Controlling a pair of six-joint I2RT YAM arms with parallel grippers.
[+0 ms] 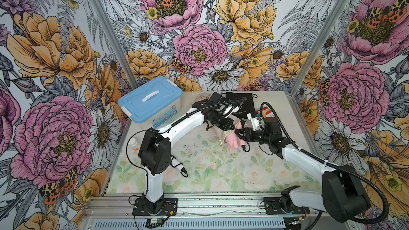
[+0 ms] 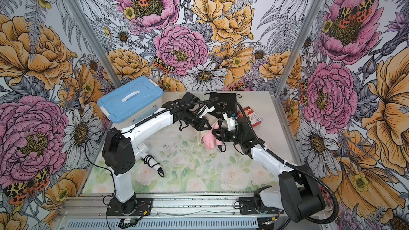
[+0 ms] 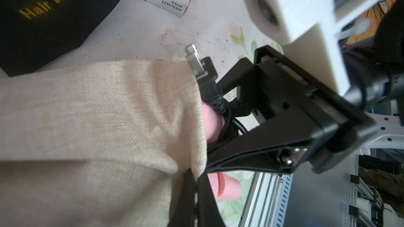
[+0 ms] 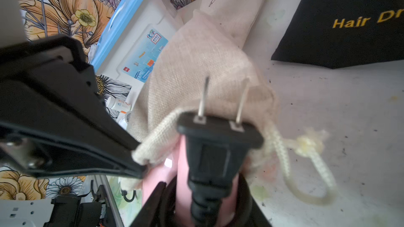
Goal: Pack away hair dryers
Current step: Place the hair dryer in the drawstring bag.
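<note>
The desk [image 1: 221, 173] carries a pale flower print. At its far left corner stands a storage box [image 1: 150, 99] with its blue lid shut.

A black pouch [image 1: 240, 102] printed "Hair Dryer" lies flat against the far edge, right of the middle. A beige pouch [image 3: 98, 127] lies nearer the middle of the desk, its mouth toward the right edge. A second beige pouch [image 4: 236, 7] lies behind it by the far edge.

The pink hair dryer [image 1: 232, 142] is just right of the desk's middle, with its barrel toward the near edge and its handle end at the beige pouch's mouth. I cannot tell how far it is inside.

A white hair dryer [image 1: 177, 163], with black cord wound round its handle, lies well apart from it near the left edge, partly hidden by the left arm.

The left hand [image 1: 230, 127] is closed, pinching the rim of the beige pouch. The right hand [image 1: 238, 133] is clamped round the pink hair dryer's cord-wound handle.

A red and white carton [image 1: 269, 112] lies just right of the black pouch. A small white bottle [image 1: 134, 144] lies at the left edge.

The black plug [image 4: 218, 136] stands against the pink handle, prongs toward the pouch. The pouch's knotted drawstring [image 4: 306, 149] trails on the desk beside it.
</note>
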